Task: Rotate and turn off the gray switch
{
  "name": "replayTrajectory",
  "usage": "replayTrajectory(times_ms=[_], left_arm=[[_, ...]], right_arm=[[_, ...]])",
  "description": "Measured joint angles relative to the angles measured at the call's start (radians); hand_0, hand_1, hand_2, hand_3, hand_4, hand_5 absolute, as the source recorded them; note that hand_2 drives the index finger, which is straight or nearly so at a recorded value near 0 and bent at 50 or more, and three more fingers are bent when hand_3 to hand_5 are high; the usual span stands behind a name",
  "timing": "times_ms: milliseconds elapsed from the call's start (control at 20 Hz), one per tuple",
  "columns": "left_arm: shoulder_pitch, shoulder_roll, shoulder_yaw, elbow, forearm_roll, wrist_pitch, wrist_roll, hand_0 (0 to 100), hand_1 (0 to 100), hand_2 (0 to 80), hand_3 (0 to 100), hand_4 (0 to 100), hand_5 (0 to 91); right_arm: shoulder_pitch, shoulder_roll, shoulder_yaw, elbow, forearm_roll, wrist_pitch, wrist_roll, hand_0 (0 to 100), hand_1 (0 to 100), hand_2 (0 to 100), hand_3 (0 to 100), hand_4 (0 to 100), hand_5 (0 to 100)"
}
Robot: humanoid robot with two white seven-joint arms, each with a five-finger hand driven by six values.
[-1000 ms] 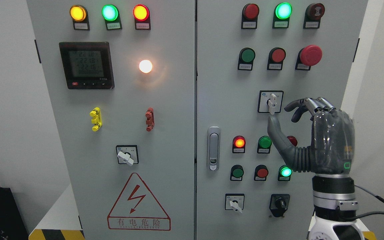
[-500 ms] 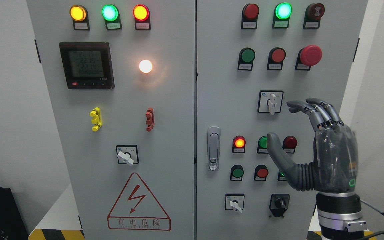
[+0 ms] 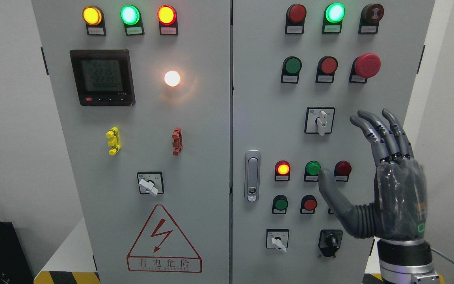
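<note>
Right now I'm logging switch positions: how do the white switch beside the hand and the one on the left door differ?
The right-door switch has its handle upright; the left-door switch has its handle slanted toward lower right. The first sits higher, near the right hand's spread fingers; the second sits above the warning triangle. Both are white handles on black-framed plates.

view: single head camera | faces: straight on at the grey control cabinet point(image 3: 195, 165), level | range: close, both doors fill the frame | right hand point(image 3: 398, 197) rises at lower right, fingers point(image 3: 380, 130) spread; gray switch point(image 3: 320, 120) just left of them | shared views: none
</note>
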Motion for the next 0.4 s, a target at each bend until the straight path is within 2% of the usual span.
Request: replayTrajectory(times_ms=[400], left_arm=[[0.000, 0.000, 0.000, 0.000, 0.000, 0.000, 0.000, 12, 39, 0.0, 0, 0, 0.0]], right_arm=[[0.016, 0.000, -0.001, -0.011, -0.002, -0.005, 0.000, 26, 27, 17, 21, 11, 4]])
